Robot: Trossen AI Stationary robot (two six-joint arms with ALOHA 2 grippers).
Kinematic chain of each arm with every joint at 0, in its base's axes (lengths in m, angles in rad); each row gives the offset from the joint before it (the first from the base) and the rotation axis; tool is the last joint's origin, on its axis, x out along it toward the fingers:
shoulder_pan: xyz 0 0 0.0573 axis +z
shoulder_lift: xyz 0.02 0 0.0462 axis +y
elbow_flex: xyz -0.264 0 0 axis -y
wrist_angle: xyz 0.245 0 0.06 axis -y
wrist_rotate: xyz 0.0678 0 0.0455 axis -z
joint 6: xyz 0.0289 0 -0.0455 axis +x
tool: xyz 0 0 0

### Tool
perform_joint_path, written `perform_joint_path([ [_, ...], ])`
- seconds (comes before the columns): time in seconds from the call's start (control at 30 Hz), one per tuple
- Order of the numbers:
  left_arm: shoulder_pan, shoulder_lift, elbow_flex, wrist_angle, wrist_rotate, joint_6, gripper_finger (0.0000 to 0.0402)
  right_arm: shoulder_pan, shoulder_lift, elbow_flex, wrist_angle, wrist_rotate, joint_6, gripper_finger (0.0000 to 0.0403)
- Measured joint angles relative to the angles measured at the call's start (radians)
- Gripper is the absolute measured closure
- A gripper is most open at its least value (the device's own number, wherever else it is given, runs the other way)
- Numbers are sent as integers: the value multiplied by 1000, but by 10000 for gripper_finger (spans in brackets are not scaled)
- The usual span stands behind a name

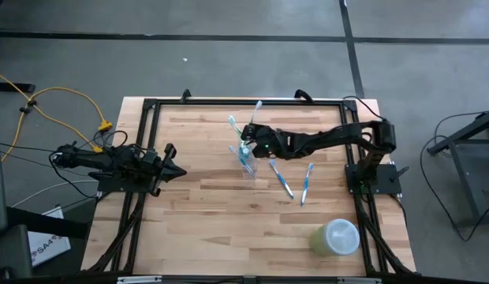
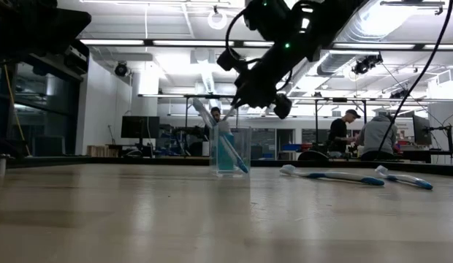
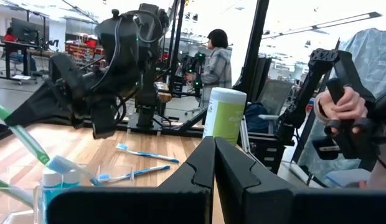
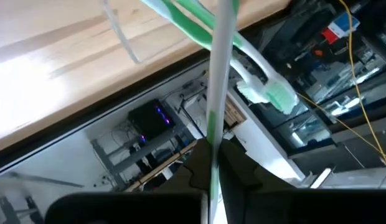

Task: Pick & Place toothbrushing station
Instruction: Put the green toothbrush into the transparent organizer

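A: What did you see first, from the biggest thing down?

B: The wooden surface [image 1: 213,213] carried everything. Both arms reached over it. The left gripper [image 1: 175,171] waited at the left side, clenched on nothing, well apart from the cup. The pale green container [image 1: 337,237] stood near the front right corner, away from the work.

A: And the right arm?

B: The right gripper [image 1: 246,135] hung just over the clear cup [image 1: 246,160] in the middle of the surface. In the right wrist view its fingers were clenched on a thin green toothbrush [image 4: 216,74], held by the handle. In the low view that brush leaned into the cup mouth.

A: What was already in the cup?

B: A blue toothbrush [image 2: 232,155] stood tilted inside, and I think small tubes also, but they were hard to tell. Two more blue toothbrushes [image 1: 282,180] lay flat on the surface, just to the right of the cup, near each other.

A: So which step was in hand?

B: I judged it was placing the green brush into the cup. The task looked about half done.

A: What did the next move call for?

B: Probably to release the brush gently, so it rests on the rim and the light cup does not tip. Then to go to the two lying brushes.
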Motion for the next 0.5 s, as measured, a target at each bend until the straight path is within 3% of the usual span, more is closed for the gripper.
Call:
perform_joint_path([
  [0.5,0,0,0,0,0,0,399,-57,4,0,91,7,-23,399],
])
